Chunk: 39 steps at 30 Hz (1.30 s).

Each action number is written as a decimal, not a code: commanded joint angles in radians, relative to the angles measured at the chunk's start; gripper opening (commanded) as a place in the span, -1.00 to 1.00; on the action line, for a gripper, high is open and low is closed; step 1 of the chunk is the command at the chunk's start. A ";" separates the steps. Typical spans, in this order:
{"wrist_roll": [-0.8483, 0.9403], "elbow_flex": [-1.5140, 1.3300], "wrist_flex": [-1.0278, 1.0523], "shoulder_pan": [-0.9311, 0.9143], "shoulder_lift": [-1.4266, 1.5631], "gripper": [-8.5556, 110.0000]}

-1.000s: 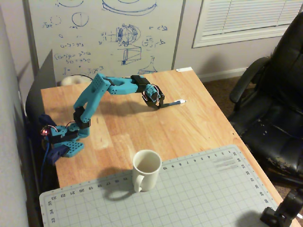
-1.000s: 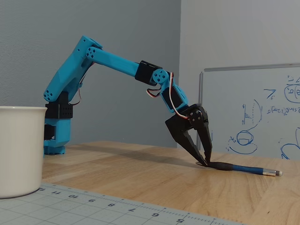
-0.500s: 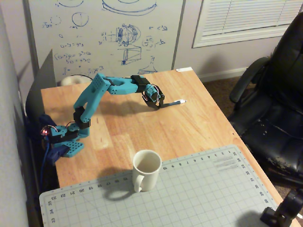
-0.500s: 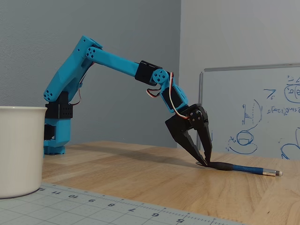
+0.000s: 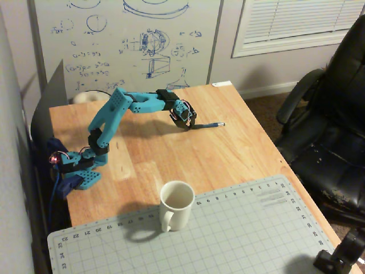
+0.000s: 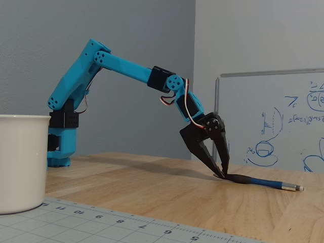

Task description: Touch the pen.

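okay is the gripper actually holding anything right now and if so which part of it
The gripper meets the pen at its dark back end on the table; whether it is clamped or only touched cannot be told.

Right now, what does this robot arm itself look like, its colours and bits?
The arm is bright turquoise plastic with black motor blocks at its joints. Thin red, white and black wires loop near the wrist. The gripper ends in black, tapered, pointed jaws. The base is turquoise too.

Arm (image 6: 121, 66): bright cyan printed links, rows of small round holes along the upper-link edges. Black servo blocks at the joints. Gripper (image 6: 221, 174): two black tapered fingers. Red-and-white wire loops at the wrist. Cyan perforated base (image 5: 80, 178); small red light there.
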State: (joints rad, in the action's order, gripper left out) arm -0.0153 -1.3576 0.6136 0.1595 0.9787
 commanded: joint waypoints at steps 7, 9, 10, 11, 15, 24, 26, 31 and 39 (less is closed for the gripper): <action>-0.008 0.104 -0.015 0.011 0.106 -0.85; -0.008 0.104 -0.015 0.011 0.106 -0.85; -0.008 0.104 -0.015 0.011 0.107 -0.85; -0.008 0.106 -0.015 0.011 0.114 -0.85; -0.023 0.103 -0.015 0.011 0.153 -0.85; -0.097 0.092 -0.015 0.028 0.167 -0.85; -0.098 0.098 -0.014 0.031 0.170 -0.85; -0.098 0.103 -0.014 0.032 0.170 -0.85; -0.124 0.161 -0.014 0.032 0.169 -0.85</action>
State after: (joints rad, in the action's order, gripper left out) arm -0.1120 -1.3284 0.6136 0.1841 0.9802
